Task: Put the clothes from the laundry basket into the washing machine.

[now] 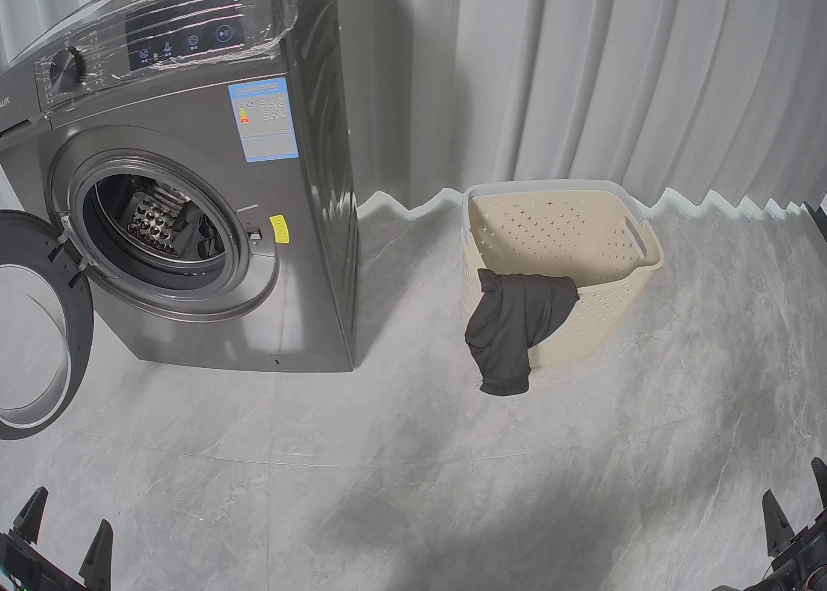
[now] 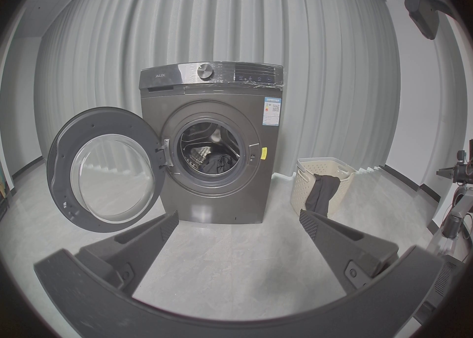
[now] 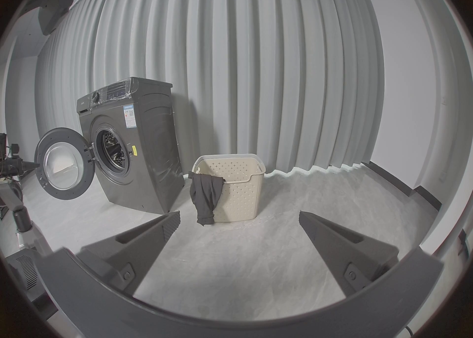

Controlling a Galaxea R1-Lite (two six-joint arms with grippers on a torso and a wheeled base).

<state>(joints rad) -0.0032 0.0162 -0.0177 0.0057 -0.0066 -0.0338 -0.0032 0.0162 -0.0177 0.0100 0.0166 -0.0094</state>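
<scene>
Left gripper (image 2: 237, 215): high over the near-left part of the floor, facing the front of the washing machine. Its fingers are spread wide with nothing between them.
Right gripper (image 3: 238, 215): high over the near-right part of the floor, facing the laundry basket. Its fingers are also spread wide and hold nothing.
Washing machine (image 1: 215, 214): a grey front loader standing on the left with its back toward the curtain. Its right side faces the basket.
Door (image 1: 34, 326): swung wide open on the machine's left side. Its round edge juts out over the floor toward the left gripper.
Drum (image 1: 151, 222): open to the room, with dark clothing (image 1: 200, 233) lying low inside it.
Laundry basket (image 1: 551, 186): cream and perforated, on the floor to the right of the machine and well apart from it. Its far rim is near the curtain's hem.
Garment (image 1: 517, 321): dark, draped over the basket's near-left corner. A little of it lies inside and most hangs down the outer wall. Its lower end is at floor level, but whether it touches the floor cannot be told.
Floor (image 1: 413, 463): pale grey marbled tile. A wide stretch lies between the grippers and both the machine and the basket, and a lane runs between those two.
Curtain (image 1: 603, 59): pale and pleated, with a wavy hem on the floor behind the machine and the basket.
Right edge: a white wall with a dark skirting board (image 3: 394, 181) bounds the floor beyond the basket.
</scene>
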